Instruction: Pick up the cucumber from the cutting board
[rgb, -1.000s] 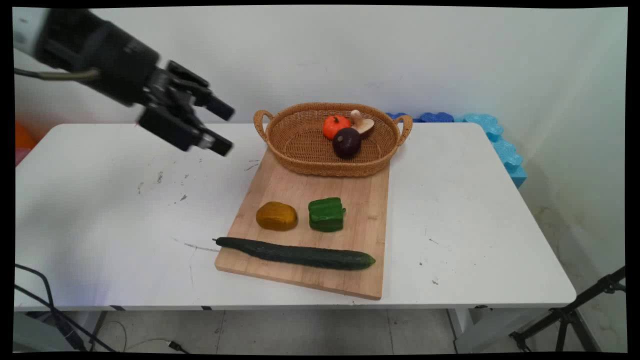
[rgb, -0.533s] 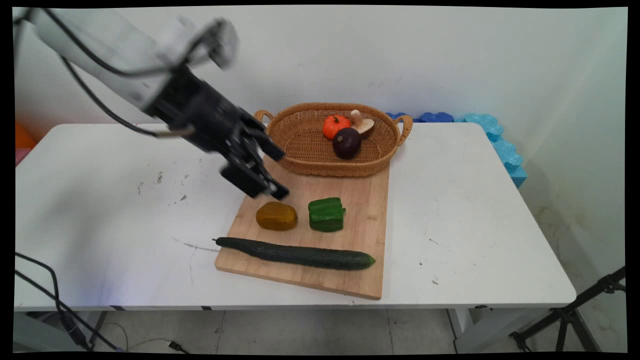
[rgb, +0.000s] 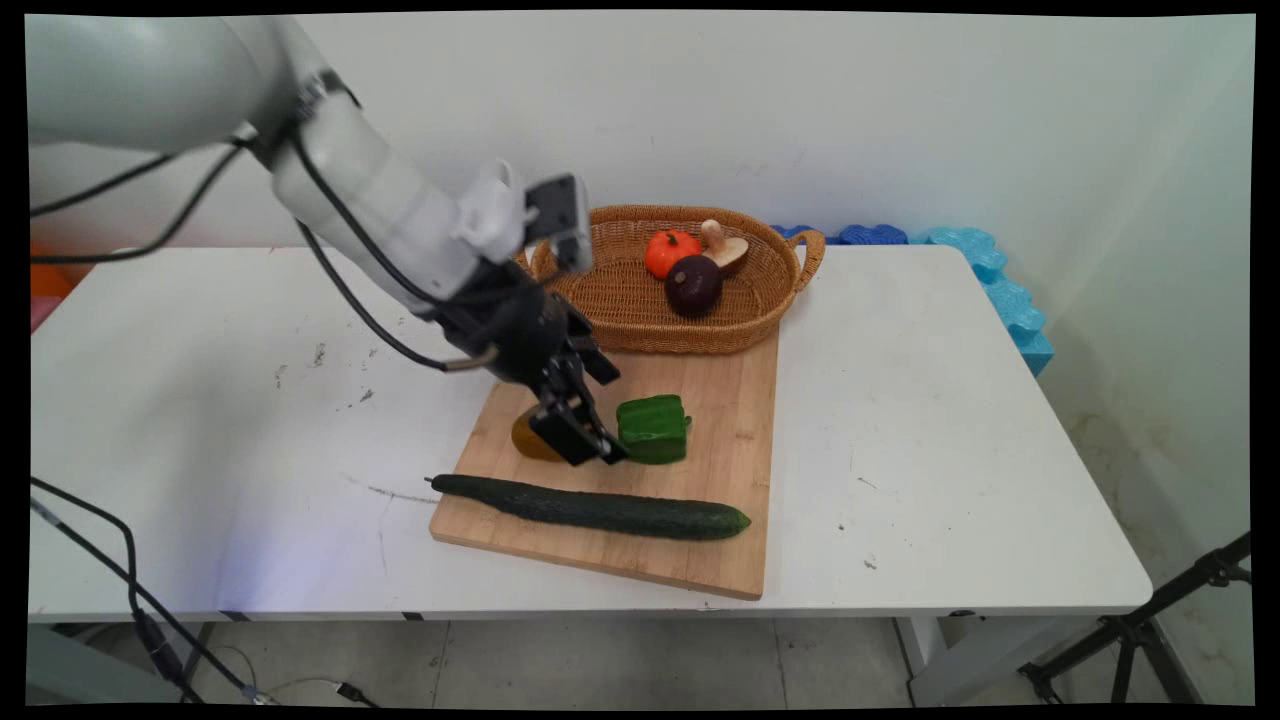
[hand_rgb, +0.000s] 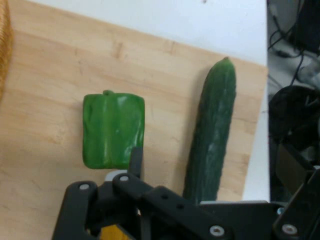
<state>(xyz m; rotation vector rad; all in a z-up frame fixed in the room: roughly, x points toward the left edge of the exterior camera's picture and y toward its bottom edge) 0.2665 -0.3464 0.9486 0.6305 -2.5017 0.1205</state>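
My black gripper (rgb: 605, 415) hangs open low over the wooden cutting board (rgb: 720, 385), with its fingers slanting down to the right. It hovers over a brown potato-like piece (rgb: 522, 438), most of which it hides, and its tips come close to the left side of the green pepper (rgb: 655, 428). In the hand view one finger (hand_rgb: 135, 159) ends at the edge of the green pepper (hand_rgb: 113, 130), and a sliver of the brown piece (hand_rgb: 114, 233) shows under the linkage. A long dark cucumber (rgb: 600, 508) (hand_rgb: 212, 130) lies along the board's near edge.
A wicker basket (rgb: 610, 300) stands at the board's far end, holding an orange tomato (rgb: 670, 252), a mushroom (rgb: 725, 245) and a dark purple round piece (rgb: 693, 285). Blue foam pieces (rgb: 990, 270) line the table's back right corner. A tripod leg (rgb: 1150, 630) stands on the floor at right.
The arm has swung from high at the upper left down and to the right. The gripper now sits over the brown piece next to the pepper. Nothing on the table has moved.
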